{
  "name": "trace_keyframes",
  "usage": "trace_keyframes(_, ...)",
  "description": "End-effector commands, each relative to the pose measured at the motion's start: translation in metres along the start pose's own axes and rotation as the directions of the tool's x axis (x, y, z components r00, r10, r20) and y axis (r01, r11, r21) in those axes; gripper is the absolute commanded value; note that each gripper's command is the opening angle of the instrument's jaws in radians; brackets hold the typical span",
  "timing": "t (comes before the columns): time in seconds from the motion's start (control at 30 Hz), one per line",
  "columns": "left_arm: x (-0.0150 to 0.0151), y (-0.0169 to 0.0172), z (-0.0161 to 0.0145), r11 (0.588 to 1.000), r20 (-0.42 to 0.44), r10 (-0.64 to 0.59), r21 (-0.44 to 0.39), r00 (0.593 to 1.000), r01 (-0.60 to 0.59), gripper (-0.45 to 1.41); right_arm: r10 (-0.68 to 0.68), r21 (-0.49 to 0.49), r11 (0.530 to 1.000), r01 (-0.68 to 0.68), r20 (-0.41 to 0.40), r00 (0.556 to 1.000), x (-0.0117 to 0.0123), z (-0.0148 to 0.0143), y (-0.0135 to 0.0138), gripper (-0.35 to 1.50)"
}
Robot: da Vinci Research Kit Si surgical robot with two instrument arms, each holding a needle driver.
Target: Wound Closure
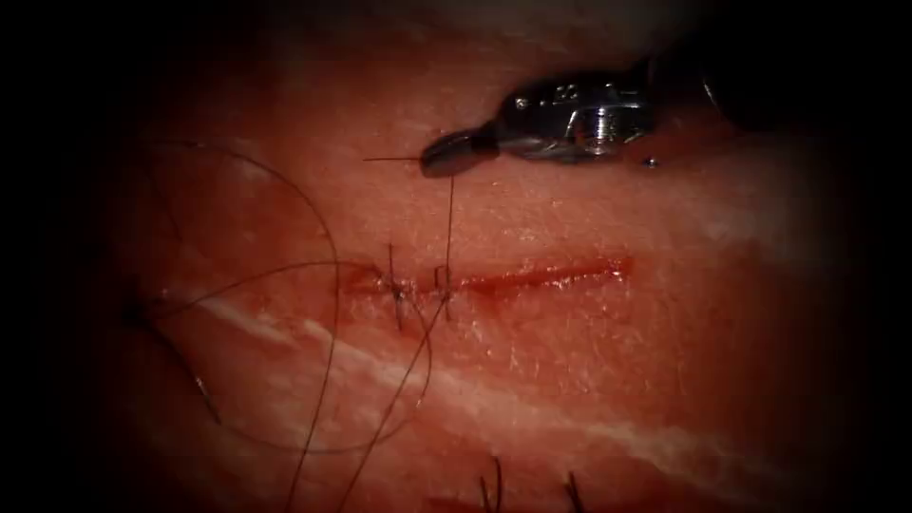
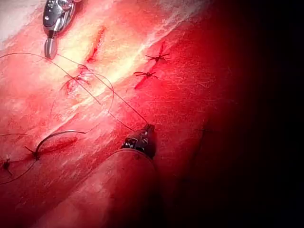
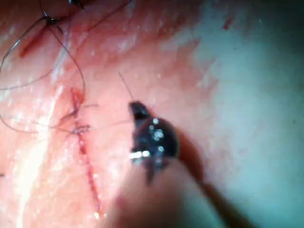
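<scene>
Right tool [image 1: 456,152] clamped on thread [image 1: 448,228] above the cut [image 1: 532,277]; left tool [image 2: 142,140] gripping thread too — two stitches [image 1: 394,285] placed, right stretch unclosed, needle [image 2: 59,135] lying free.

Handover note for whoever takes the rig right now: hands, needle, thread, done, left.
Right hand: shut on the thread above the cut, with a short end sticking out past its tip.
Left hand: shut on the thread, seen in the left wrist view.
Needle: held by neither hand; it looks to lie loose on the tissue.
Done: two stitches at the cut's left end.
Left: the stretch of cut to their right is open.
</scene>
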State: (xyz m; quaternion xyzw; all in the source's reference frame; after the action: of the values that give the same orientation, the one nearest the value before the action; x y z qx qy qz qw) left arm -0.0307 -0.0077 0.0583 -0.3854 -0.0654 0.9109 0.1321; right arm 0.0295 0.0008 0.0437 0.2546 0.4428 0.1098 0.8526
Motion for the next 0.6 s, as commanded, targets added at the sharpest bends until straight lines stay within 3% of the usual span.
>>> trace_keyframes(0.03,-0.0002,0.0010,0.0010,1.000,0.000,0.000,-0.009,1.000,0.000,-0.45,-0.002,-0.001,1.000,0.002,0.002,1.000,-0.0008,0.0007,0.0001,-0.35)
trace_keyframes(0.6,-0.0020,0.0044,0.0015,0.999,0.014,0.008,-0.040,1.000,-0.008,-0.45,-0.017,-0.034,0.999,0.017,0.008,1.000,-0.0019,0.0001,0.0026,-0.35)
